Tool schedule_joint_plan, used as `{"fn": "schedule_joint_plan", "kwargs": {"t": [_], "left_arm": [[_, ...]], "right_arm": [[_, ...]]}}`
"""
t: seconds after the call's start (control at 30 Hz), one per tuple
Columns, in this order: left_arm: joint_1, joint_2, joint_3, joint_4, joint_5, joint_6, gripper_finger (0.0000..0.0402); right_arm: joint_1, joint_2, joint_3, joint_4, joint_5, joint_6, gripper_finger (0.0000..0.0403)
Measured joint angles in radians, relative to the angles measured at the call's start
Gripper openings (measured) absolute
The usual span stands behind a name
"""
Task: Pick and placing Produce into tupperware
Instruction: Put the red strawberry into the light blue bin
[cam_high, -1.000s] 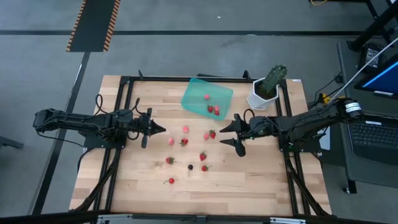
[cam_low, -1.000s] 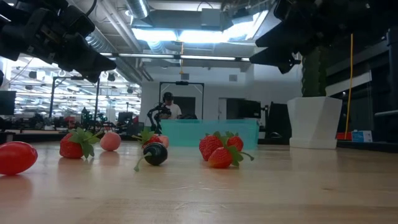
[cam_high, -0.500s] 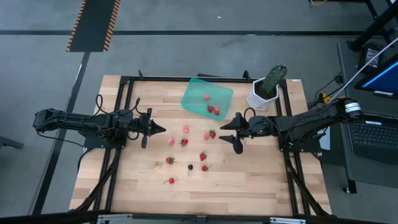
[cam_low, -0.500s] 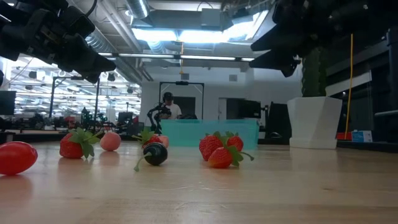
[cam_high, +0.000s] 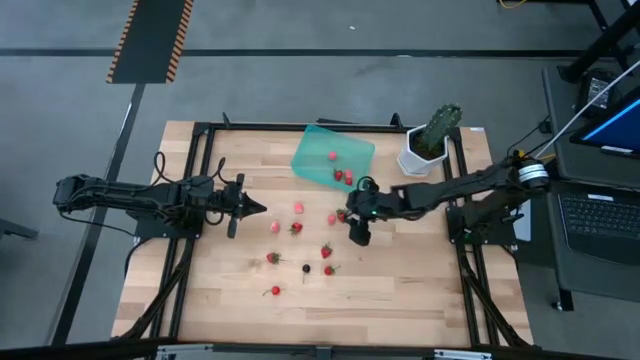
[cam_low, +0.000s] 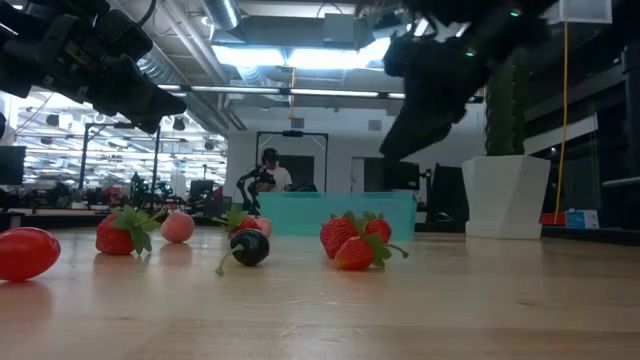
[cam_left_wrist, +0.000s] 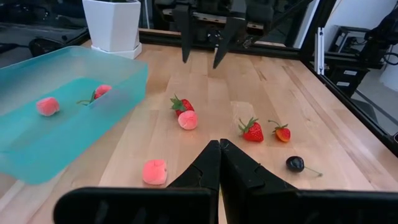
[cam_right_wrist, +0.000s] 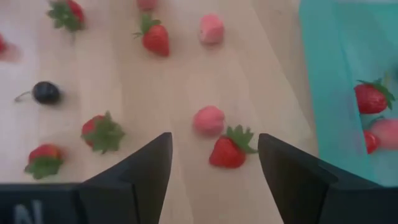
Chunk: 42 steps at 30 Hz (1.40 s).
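The Produce is scattered on the wooden table: red strawberries (cam_high: 326, 251), pale pink pieces (cam_high: 275, 227) and one dark berry (cam_high: 306, 268). The teal tupperware (cam_high: 318, 150) lies near the far edge, with two pink pieces (cam_high: 332, 156) and two red fruits in it. My right gripper (cam_high: 354, 226) is open above a strawberry (cam_right_wrist: 229, 151) beside a pink piece (cam_right_wrist: 208, 119), with its fingers on either side and touching nothing. My left gripper (cam_high: 256, 208) is shut, hovering left of the berries.
A green cactus in a white pot (cam_high: 424, 152) stands right of the tupperware (cam_right_wrist: 339, 74). Black frame rails run along the table's left and right sides. A person (cam_low: 268, 170) shows far off in the room behind. Bare wood lies toward the near edge.
My right gripper has come down over the strawberry near the tupperware. It has tipped its fingers downward and stayed open. The berries and my left arm have kept still.
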Motion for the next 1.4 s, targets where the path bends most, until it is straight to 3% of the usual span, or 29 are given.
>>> {"fn": "schedule_joint_plan", "kwargs": {"t": [0.37,0.47,0.9,1.4], "left_arm": [[0.000,0.000,0.000,-0.001,0.000,0.000,0.0000],[0.000,0.000,0.000,-0.001,0.000,0.000,0.0000],[0.000,0.000,0.000,-0.002,0.001,0.000,0.0000],[0.000,0.000,0.000,-0.004,0.001,0.000,0.0000]], "right_arm": [[-0.035,0.218,0.288,-0.356,0.001,0.077,0.0239],[-0.034,0.251,0.327,-0.380,0.000,0.078,0.0239],[-0.034,0.272,0.332,-0.388,-0.045,0.149,0.0239],[-0.070,0.369,0.331,-0.349,-0.035,0.102,0.0239]]}}
